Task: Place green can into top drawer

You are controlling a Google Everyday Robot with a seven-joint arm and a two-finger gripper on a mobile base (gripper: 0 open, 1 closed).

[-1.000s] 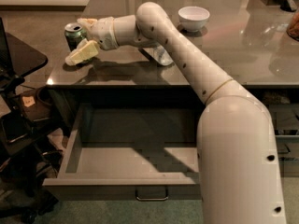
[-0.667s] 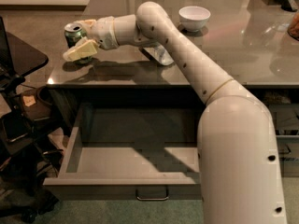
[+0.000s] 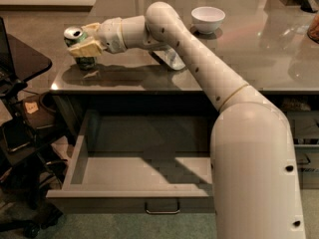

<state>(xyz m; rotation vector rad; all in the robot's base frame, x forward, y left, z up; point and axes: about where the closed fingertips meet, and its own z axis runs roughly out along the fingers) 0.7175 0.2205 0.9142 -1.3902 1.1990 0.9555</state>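
The green can stands near the front left corner of the grey counter, its silver top showing. My gripper reaches in from the right and is closing around the can, with one pale finger across its front. The can's base still touches the counter. The top drawer is pulled open below the counter, its grey inside bare, with a small metal bar handle at front centre. My arm's big lower link covers the drawer's right part.
A white bowl sits further back on the counter. A clear plastic bottle lies behind my forearm. A black desk and chair stand at the left, close to the drawer's side. Narrower drawers are at the right.
The near finger, which was spread out below and in front of the can, has come closer to it. The gripper is closing around the can. The arm has barely shifted.
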